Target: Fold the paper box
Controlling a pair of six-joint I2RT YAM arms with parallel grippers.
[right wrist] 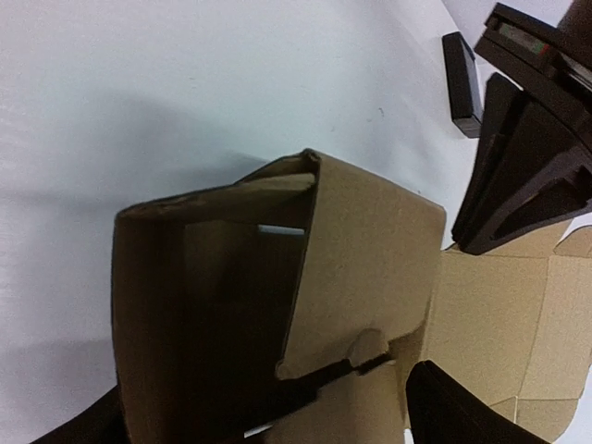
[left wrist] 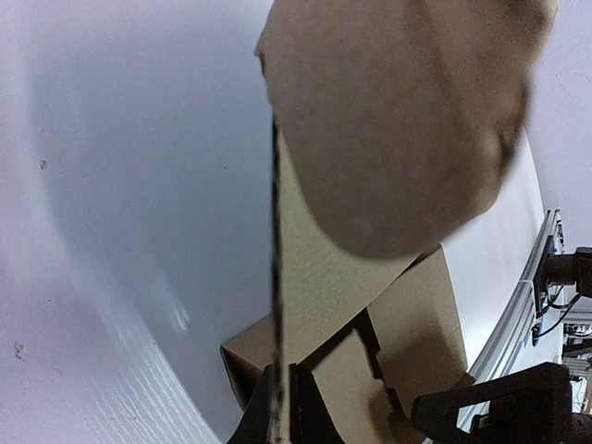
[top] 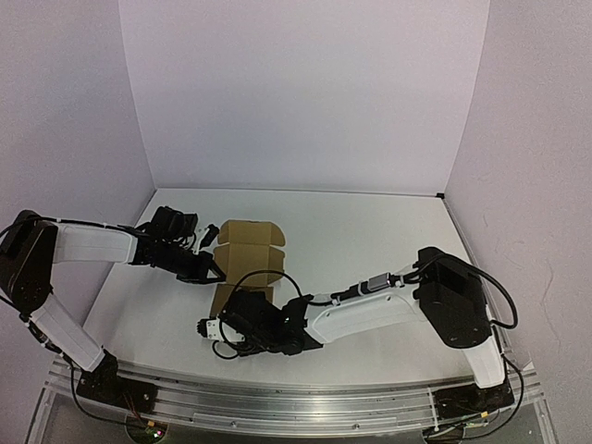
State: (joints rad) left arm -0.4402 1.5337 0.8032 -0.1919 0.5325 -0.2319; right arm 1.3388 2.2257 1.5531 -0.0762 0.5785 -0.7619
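Currently: paper box (top: 245,239) partly erected.
Left gripper (top: 208,270) is clamping a flap edge; right gripper (right wrist: 264,416) is straddling the raised wall, jaws wide apart.

Matt brown cardboard paper box (top: 248,237)

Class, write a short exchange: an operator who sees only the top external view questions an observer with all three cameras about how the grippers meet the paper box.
Operator: From above, is the left gripper actually gripping the paper box?
Observer: Yes; the left wrist view shows it shut on a thin flap running straight into it.
Operator: Has the right gripper closed on the near end?
Observer: No; the right wrist view shows its fingers spread wide, either side of the raised walls.
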